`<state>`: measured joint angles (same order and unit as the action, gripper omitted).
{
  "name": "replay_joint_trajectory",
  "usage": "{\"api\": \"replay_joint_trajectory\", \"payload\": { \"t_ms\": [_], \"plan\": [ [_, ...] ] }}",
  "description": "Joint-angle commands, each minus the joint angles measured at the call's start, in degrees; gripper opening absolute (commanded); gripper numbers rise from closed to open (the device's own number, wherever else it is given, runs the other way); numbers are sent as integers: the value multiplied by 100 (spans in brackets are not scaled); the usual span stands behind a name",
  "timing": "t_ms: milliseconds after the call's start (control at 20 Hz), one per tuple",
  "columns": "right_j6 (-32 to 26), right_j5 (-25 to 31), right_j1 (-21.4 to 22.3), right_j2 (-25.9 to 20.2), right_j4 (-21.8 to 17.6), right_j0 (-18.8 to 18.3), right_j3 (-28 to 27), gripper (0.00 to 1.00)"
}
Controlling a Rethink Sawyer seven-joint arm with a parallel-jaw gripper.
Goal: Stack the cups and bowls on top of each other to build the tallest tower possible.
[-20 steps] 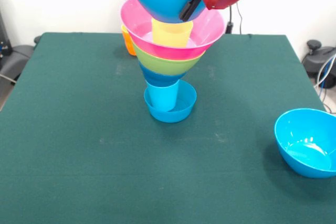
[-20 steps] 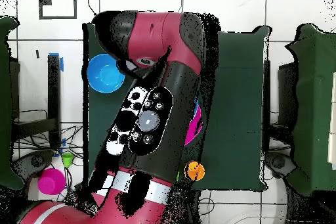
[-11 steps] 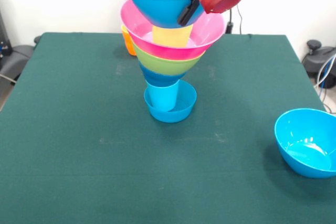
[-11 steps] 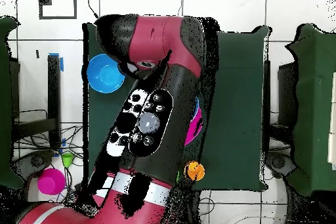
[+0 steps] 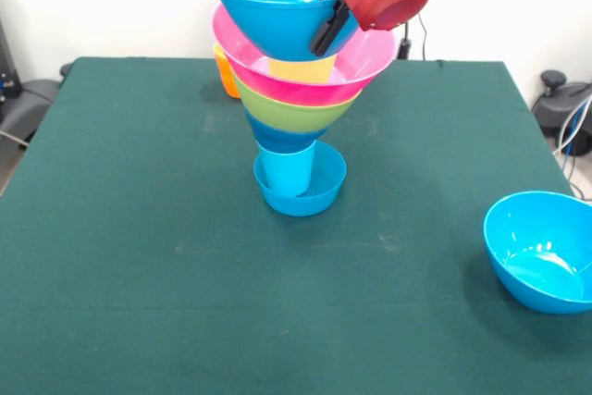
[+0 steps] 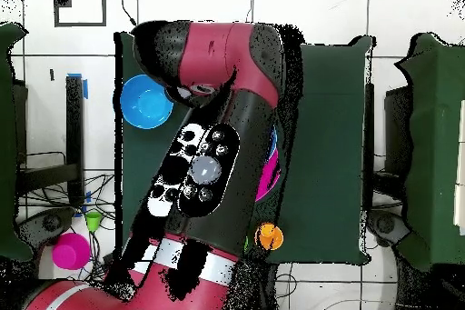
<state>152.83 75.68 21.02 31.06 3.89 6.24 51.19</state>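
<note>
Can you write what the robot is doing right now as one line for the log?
claw: shut on big blue bowl | bowl: tilted above yellow cup in pink bowl | spare blue bowl: on table

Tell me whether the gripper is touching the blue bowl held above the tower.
Touching. The front view shows the gripper clamped on the rim of the blue bowl, which hangs tilted above the pink bowl.

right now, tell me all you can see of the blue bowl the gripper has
The blue bowl is glossy, bright blue plastic, round and open side up, tilted a little. The gripper clamps its rim on the right side. It hangs over the pink bowl at the tower's top, above the yellow cup; contact below is unclear.
</note>
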Motion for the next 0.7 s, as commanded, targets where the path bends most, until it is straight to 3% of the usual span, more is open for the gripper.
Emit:
{"api": "replay_joint_trajectory", "payload": {
  "t_ms": [50, 700],
  "plan": [
    [46, -231, -42, -427, -267, 88, 602, 0],
    [140, -143, -47, -365, -281, 125, 658, 0]
  ]
}}
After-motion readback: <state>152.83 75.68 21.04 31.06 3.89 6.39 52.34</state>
